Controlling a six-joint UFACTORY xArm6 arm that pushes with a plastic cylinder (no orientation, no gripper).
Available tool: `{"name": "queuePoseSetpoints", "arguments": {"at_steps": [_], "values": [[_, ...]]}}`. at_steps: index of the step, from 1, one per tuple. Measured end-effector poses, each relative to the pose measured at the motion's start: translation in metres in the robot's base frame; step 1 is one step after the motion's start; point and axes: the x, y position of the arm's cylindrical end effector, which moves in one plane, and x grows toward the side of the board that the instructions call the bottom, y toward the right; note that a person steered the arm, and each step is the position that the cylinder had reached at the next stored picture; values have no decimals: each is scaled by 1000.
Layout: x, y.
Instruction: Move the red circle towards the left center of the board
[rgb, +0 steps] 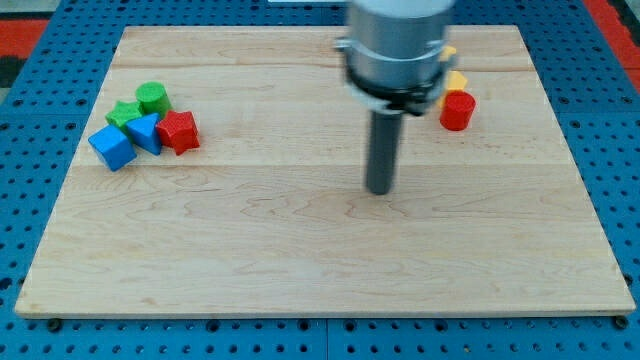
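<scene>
With no jaws to open or close, my tip (379, 189) stands mid-board, well apart from the red circle (457, 110) at its 2 o'clock, which touches a yellow block (455, 80); a careless leftward push could drag that along.

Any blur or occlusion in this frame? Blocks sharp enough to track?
Camera view: arm housing at the view's top is blurred and hides part of the yellow blocks; my tip is blurred too, red circle and board read sharp; lighting even, no glare.
</scene>
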Motion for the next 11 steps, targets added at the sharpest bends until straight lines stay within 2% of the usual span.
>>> {"name": "queuePoseSetpoints", "arguments": {"at_steps": [1,2,3,4,6,7,8,11], "values": [[-44,64],[-70,87],[-74,104],[-90,106],[-110,58],[-125,80],[-132,63],[-158,-99]]}}
